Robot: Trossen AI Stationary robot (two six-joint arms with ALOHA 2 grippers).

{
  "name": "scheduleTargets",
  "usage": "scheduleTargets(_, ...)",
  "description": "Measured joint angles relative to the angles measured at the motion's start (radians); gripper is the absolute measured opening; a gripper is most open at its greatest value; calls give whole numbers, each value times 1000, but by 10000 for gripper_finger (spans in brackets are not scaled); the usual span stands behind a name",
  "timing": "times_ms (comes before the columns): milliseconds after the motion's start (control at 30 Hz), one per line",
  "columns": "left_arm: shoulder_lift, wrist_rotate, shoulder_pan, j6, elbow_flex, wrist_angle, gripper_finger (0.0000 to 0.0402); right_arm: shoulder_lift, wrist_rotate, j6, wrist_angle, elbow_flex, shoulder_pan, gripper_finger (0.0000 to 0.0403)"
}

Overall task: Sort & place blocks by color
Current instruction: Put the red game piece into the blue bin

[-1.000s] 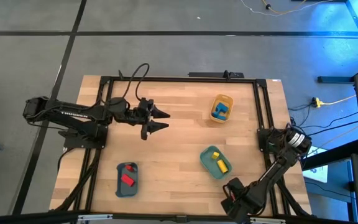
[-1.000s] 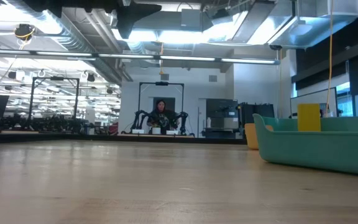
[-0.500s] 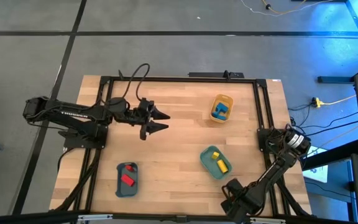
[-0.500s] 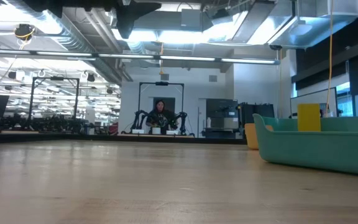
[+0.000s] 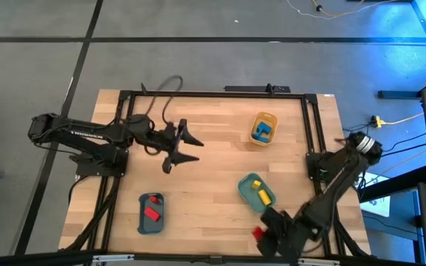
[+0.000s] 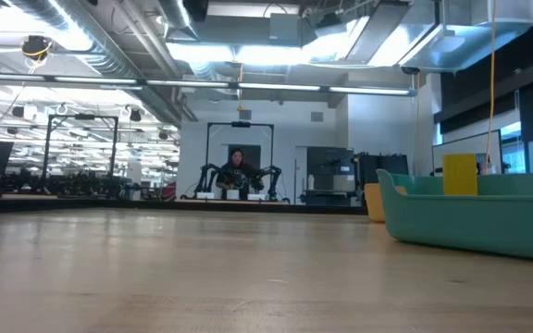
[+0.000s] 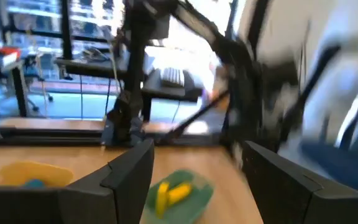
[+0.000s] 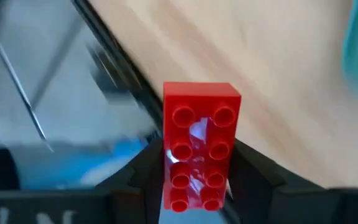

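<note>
Red brick (image 8: 201,146) clamped in right gripper (image 8: 194,186) across long sides: light, rigid, slick plastic. Left gripper (image 5: 177,144) open, empty.

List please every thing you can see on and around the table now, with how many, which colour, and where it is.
Table: one, light wood, centre of the high view.
Yellow tray: one, far right part, holds a blue block.
Teal tray: one, near right part, holds two yellow blocks.
Slate-blue tray: one, near left part, holds two red blocks.
Red brick: one, between the right gripper's fingers.
Person: one, far in the room behind.
Left gripper: open, above the table's left middle.
Right gripper: at the near edge, shut on the red brick.
</note>
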Motion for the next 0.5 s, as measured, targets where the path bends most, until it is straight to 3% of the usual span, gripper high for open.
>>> scheduleTargets(100,22,-25,-37,211,43,-102,237,-39,62,-141,57,0,-79,138)
scheduleTargets(233,68,-67,-96,437,103,-216,237,-51,8,-378,173,0,-213,138)
scheduleTargets(500,139,-85,-214,581,165,-320,237,-54,-167,-694,332,0,-434,138)
